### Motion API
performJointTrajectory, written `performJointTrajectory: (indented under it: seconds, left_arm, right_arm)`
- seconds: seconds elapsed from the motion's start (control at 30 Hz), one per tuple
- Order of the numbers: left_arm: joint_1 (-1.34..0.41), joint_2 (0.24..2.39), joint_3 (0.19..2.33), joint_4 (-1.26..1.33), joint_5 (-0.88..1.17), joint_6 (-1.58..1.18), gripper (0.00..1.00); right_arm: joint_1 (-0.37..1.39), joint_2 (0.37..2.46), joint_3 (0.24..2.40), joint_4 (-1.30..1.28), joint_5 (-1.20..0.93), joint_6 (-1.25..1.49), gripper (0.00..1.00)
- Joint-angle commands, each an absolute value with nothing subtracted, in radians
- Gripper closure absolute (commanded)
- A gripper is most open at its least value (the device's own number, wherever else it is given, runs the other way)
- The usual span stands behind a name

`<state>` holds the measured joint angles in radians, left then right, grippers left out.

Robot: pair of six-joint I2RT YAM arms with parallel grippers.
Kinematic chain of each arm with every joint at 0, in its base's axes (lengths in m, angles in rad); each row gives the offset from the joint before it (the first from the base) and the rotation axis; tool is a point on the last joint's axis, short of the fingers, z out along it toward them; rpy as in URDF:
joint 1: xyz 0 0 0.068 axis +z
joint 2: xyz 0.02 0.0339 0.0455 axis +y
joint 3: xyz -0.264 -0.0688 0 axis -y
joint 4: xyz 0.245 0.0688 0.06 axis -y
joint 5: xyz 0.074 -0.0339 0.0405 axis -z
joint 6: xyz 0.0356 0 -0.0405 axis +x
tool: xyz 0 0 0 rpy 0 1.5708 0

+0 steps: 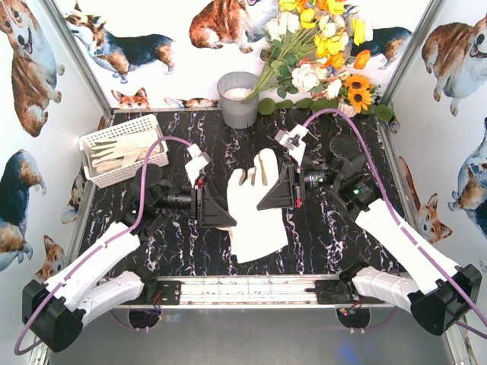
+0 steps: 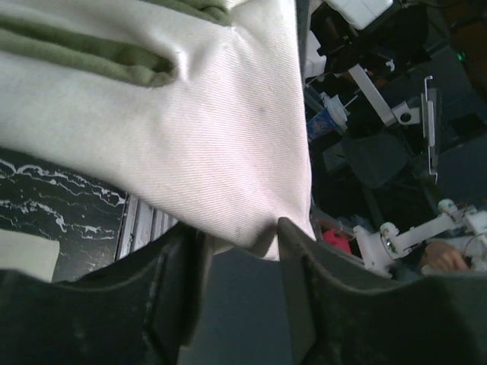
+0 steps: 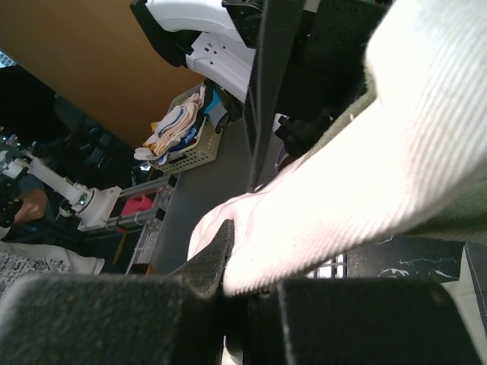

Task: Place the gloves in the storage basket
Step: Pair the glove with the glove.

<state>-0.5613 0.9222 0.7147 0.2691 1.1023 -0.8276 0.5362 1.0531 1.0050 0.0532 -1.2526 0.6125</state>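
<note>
1. Right end effector is seen pinching the glove at its 3 o'clock edge. The left end effector straddles the 9 o'clock edge, but whether it is clamped cannot be told.
2. The glove is held between both arms over the middle of the counter, its long axis running 12 to 6 o'clock, fingers toward 12.
3. The storage basket, with other gloves inside, lies at 10 o'clock from the glove. The left arm is judged nearer.
4. The counter is flat and marbled, and the metal bucket at 12 o'clock stands well apart from that path.

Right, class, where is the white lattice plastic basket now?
Top view: the white lattice plastic basket sits in the black marbled table's far-left corner, left of the grey metal bucket, cream gloves inside.
</note>
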Motion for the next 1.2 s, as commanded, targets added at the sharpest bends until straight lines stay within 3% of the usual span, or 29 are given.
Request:
performJointTrajectory:
  seconds: [0.0,0.13,0.27,0.53,0.8,1.17]
  left_arm:
    - [-0.535,0.911,0.739,0.182,1.072,-0.761,0.64]
    - [-0.494,0.911,0.733,0.109,1.031,-0.717,0.85]
    - [-0.419,0.947,0.708,-0.064,0.947,-0.632,1.0]
    - [-0.413,1.193,0.652,-0.121,0.683,-0.635,1.0]
    - [-0.435,1.314,0.646,-0.145,0.583,-0.624,1.0]
    - [-0.442,1.278,0.675,-0.12,0.454,-0.602,1.0]
  right_arm:
    - [0.524,1.025,1.037,0.005,-1.233,0.536,1.0]
    - [0.517,1.045,1.056,-0.208,-1.143,0.386,1.0]
    - [0.517,1.103,1.043,-0.391,-0.909,0.314,1.0]
    - [0.622,1.356,0.983,-0.487,-0.455,0.325,1.0]
    - [0.657,1.52,0.942,-0.426,-0.353,0.387,1.0]
    - [0.661,1.488,0.938,-0.381,-0.244,0.308,1.0]
